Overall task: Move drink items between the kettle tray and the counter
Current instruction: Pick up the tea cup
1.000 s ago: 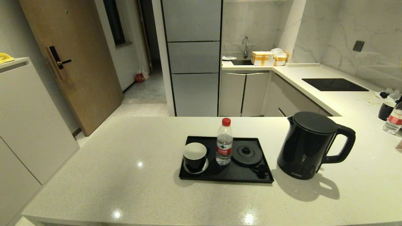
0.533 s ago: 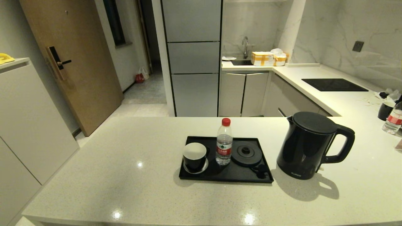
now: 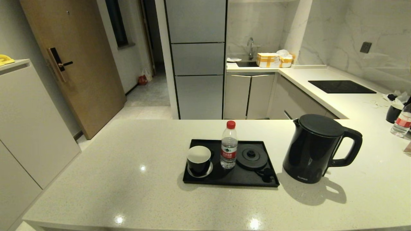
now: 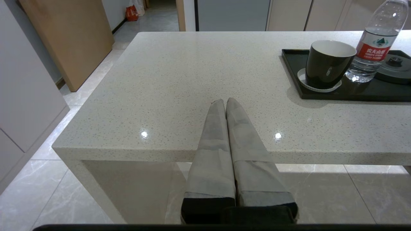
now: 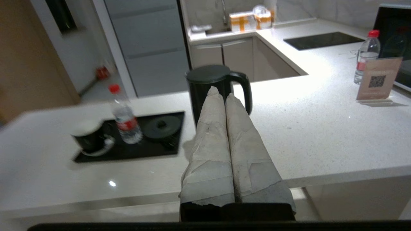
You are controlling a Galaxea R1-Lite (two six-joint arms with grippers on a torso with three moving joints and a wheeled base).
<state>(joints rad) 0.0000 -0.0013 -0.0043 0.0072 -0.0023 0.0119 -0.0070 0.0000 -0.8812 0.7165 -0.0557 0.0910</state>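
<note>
The black kettle (image 3: 316, 149) stands on the speckled counter (image 3: 112, 166), just right of the black tray (image 3: 231, 179). On the tray are the round base disc (image 3: 252, 158), bare, the red-capped water bottle (image 3: 229, 148) and the black mug (image 3: 199, 159) on its white saucer. Neither arm shows in the head view. My left gripper (image 4: 224, 102) is shut and empty at the counter's near edge, left of the mug (image 4: 327, 62) and bottle (image 4: 374, 41). My right gripper (image 5: 222, 93) is shut and empty, held above the near edge facing the kettle (image 5: 210, 86).
At the far right stand a second bottle (image 3: 403, 122), another dark mug (image 3: 394, 112) and a brown card sign (image 5: 379, 78). A cooktop (image 3: 342, 86) lies on the side counter. A sink and taped boxes (image 3: 274, 59) are at the back.
The head view has drifted very slightly; the objects on the counter have not moved.
</note>
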